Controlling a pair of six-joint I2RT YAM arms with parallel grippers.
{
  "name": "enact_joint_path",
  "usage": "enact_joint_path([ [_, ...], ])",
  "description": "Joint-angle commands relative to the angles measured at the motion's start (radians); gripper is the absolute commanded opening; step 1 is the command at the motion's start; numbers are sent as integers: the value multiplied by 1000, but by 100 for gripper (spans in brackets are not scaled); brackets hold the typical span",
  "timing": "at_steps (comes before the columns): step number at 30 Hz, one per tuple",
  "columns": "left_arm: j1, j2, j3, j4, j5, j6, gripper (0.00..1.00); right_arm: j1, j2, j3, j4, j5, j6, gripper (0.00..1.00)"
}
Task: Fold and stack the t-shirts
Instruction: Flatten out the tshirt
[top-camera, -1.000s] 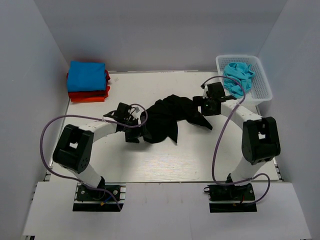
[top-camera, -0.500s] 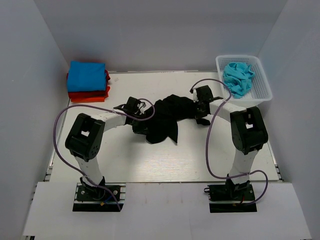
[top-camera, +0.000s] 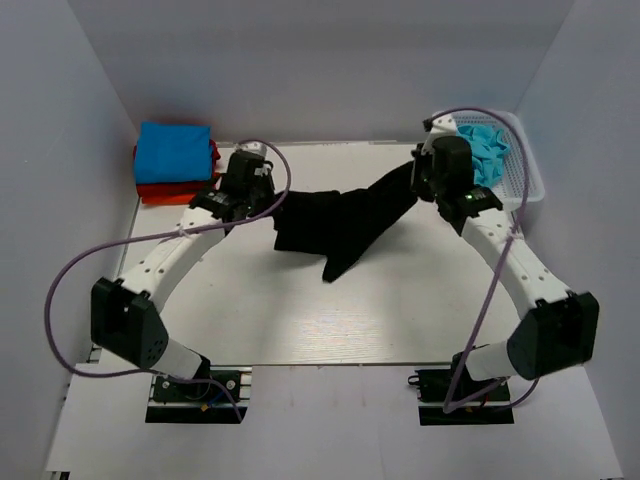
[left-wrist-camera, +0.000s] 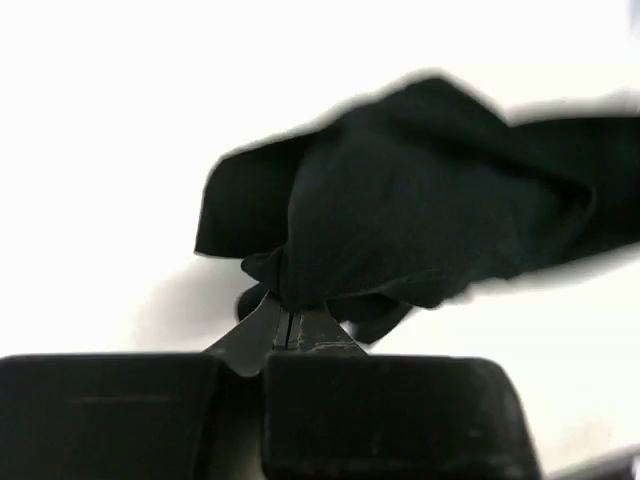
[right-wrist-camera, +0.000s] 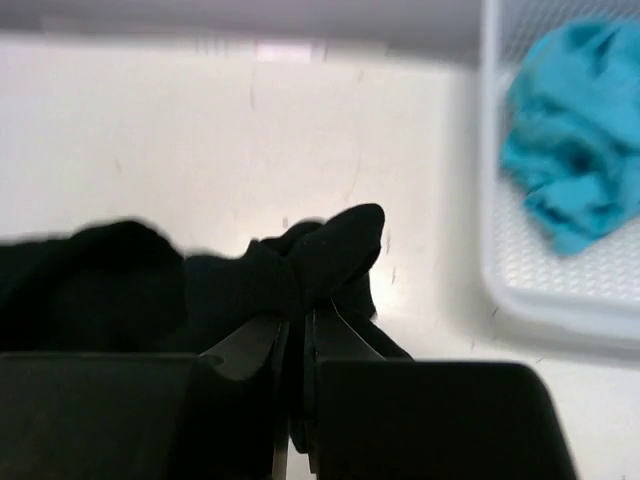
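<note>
A black t-shirt (top-camera: 340, 222) hangs stretched between both grippers above the middle of the table, its lower part sagging to a point. My left gripper (top-camera: 272, 203) is shut on its left edge; in the left wrist view the cloth (left-wrist-camera: 420, 230) bunches out of the closed fingertips (left-wrist-camera: 287, 318). My right gripper (top-camera: 415, 172) is shut on the shirt's right end, and the right wrist view shows a black fold (right-wrist-camera: 320, 255) pinched there. Folded blue (top-camera: 174, 150) and red (top-camera: 180, 190) t-shirts lie stacked at the back left. A turquoise t-shirt (top-camera: 482, 150) lies crumpled in the basket.
The white lattice basket (top-camera: 528, 165) stands at the back right corner, close to my right gripper. White walls enclose the table on three sides. Purple cables loop off both arms.
Both grippers closed on the black t-shirt and rose, pulling apart toward the back; the shirt went from a crumpled heap to a stretched, hanging span.
</note>
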Motion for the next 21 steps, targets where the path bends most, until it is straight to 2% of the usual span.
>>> enact_joint_path([
  [1,1,-125,114,-100,-229,-4,0,-8,-52,90,-16,141,56,0],
  [7,21,-262,221,-182,-460,-39,0,-8,-196,184,-29,281,56,0],
  [11,21,-357,263,-219,-617,-82,0,-10,-282,186,-4,359,13,0],
  [16,21,-466,367,-271,-709,-122,0,-8,-358,210,-16,490,-48,0],
  [21,21,-584,395,-270,-738,-131,0,-6,-463,213,7,500,-78,0],
])
